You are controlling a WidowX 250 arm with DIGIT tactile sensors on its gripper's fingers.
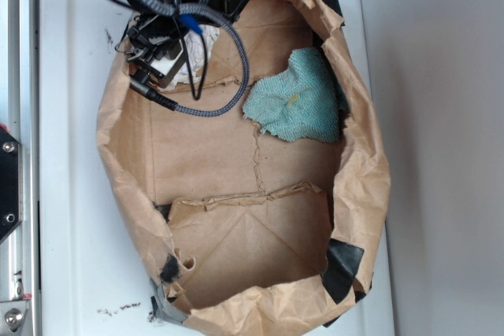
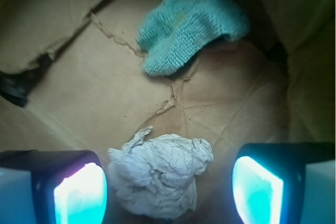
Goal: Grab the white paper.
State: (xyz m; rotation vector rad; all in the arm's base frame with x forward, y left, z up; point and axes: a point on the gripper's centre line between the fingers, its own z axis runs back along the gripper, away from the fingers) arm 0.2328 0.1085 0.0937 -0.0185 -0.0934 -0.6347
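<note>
1. Brown kraft paper is most of what you see: a large paper bag (image 1: 236, 163) lies opened out on the white bench (image 1: 71, 116), its walls standing up around a creased, partly torn floor.
2. The arm reaches in over the bag's upper left corner in the exterior view, wrist pointing down, with a braided cable (image 1: 228, 68) looping off it across the bag floor.
3. A teal cloth (image 2: 189, 22) lies on the bag floor well apart from the jaws, near the far wall. Leave it alone.
4. The white paper (image 2: 160, 174) is a crumpled wad on the bag floor, directly under the gripper (image 2: 168, 187). In the exterior view only a sliver of it shows beneath the wrist.
5. The jaws stand spread wide, one pad on each side of the wad. The left pad (image 2: 79, 195) sits just beside it; the right pad (image 2: 257, 192) has a clear gap. Nothing is gripped yet.
6. You are, by my reading, at the end of the approach, lined up to grasp. The next move likely calls for a short descent, then closing squarely on the wad. Watch that the pads do not catch the torn bag floor.
</note>
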